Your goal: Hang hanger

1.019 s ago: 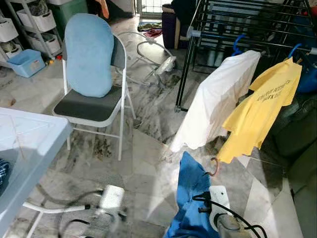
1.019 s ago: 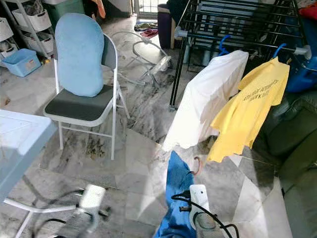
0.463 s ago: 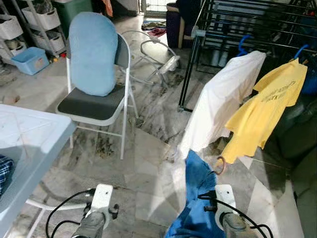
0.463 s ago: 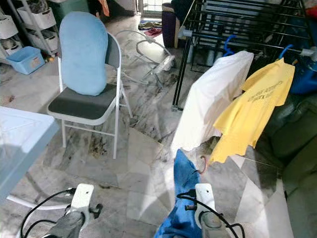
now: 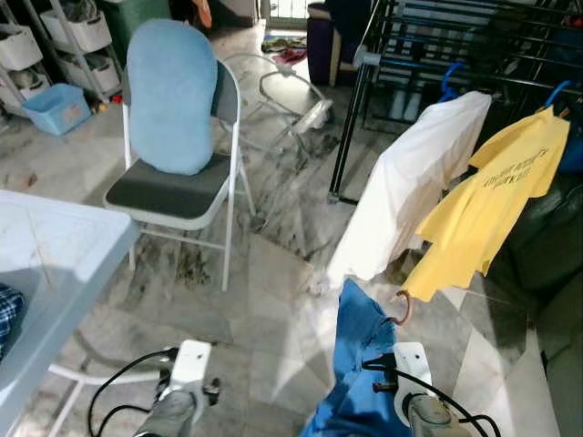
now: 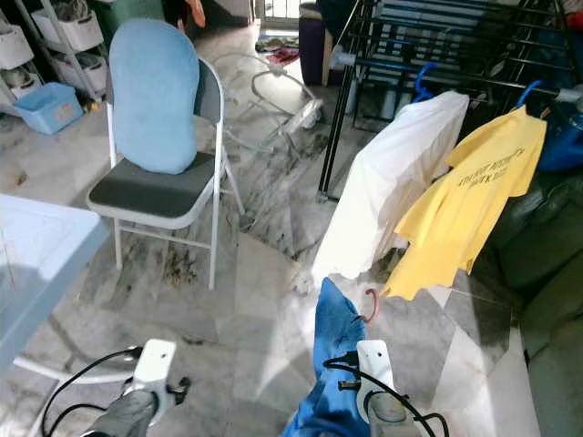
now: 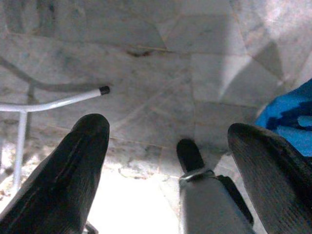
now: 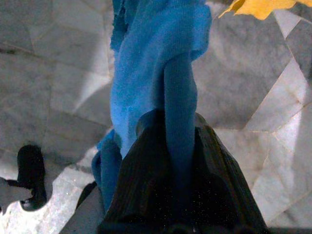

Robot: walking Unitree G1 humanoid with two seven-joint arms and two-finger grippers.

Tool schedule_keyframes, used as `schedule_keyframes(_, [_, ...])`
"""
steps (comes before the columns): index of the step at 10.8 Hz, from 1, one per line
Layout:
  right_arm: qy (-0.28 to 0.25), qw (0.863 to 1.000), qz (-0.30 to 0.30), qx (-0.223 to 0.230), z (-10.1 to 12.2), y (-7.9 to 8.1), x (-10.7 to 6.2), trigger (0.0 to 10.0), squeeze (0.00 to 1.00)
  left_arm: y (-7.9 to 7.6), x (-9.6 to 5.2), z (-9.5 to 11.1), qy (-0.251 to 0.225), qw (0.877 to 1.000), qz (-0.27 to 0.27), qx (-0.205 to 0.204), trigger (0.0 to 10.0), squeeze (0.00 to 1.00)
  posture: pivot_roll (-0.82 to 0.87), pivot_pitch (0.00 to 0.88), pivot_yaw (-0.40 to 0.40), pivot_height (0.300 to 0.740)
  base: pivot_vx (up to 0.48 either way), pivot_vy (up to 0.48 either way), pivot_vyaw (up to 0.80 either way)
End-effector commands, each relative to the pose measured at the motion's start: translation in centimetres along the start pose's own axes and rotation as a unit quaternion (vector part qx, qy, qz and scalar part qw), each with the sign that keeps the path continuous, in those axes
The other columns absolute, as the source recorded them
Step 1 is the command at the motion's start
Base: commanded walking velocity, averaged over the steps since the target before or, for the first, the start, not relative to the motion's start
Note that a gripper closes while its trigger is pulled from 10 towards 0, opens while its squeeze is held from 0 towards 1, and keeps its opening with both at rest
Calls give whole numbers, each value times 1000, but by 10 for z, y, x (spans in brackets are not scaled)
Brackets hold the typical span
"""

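right pincer (image 8: 178, 146) pinching blue garment (image 5: 357, 350) on hanger, its hook (image 5: 401, 308) just below yellow shirt (image 5: 496, 209), white shirt (image 5: 405, 187) alongside on black drying rack (image 5: 437, 55), left pincer (image 7: 165, 161) spread over floor, blue bin (image 5: 55, 107) by shelving, contents unclear, folding chair (image 5: 178, 146) with blue cushion, white surface (image 5: 55, 264) at left

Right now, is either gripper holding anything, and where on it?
The right gripper is shut on the blue garment, pinching a fold of cloth below the hanger hook. The left gripper is open.

Head pair looks down at floor (image 5: 273, 300) (shared); wrist cameras seemingly hover close over it.
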State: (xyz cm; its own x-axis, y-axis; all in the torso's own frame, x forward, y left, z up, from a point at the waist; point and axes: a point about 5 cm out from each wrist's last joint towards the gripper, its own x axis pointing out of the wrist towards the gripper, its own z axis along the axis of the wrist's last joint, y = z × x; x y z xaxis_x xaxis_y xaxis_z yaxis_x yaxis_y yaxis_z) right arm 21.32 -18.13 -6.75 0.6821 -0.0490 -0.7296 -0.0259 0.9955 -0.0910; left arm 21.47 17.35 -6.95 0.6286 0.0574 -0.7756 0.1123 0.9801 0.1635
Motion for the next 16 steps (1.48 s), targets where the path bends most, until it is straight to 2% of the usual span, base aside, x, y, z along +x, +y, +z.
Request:
schedule_keyframes(1, [11, 1000, -1, 5, -7, -1, -2, 10000, 0, -1, 0, -5, 13, 1000, -3, 9, 10000, 0, -110, 89, 8, 740, -330, 0, 0])
schedule_keyframes(9, [12, 1000, -2, 4, -7, 2, -1, 10000, 0, 2, 0, 1, 4, 1000, -6, 23, 10000, 0, -110, 92, 14, 740, -323, 0, 0])
schedule_keyframes(13, [12, 1000, -3, -4, -7, 1, -1, 10000, 0, 3, 0, 1, 1, 1000, -4, 14, 10000, 0, -100, 89, 6, 740, 0, 0, 0])
schedule_keyframes(16, [-8, 1000, -9, -14, 4, -4, 1, 10000, 0, 11, 2, 18, -26, 999, 38, -14, 10000, 0, -74, 76, -17, 740, 0, 0, 0])
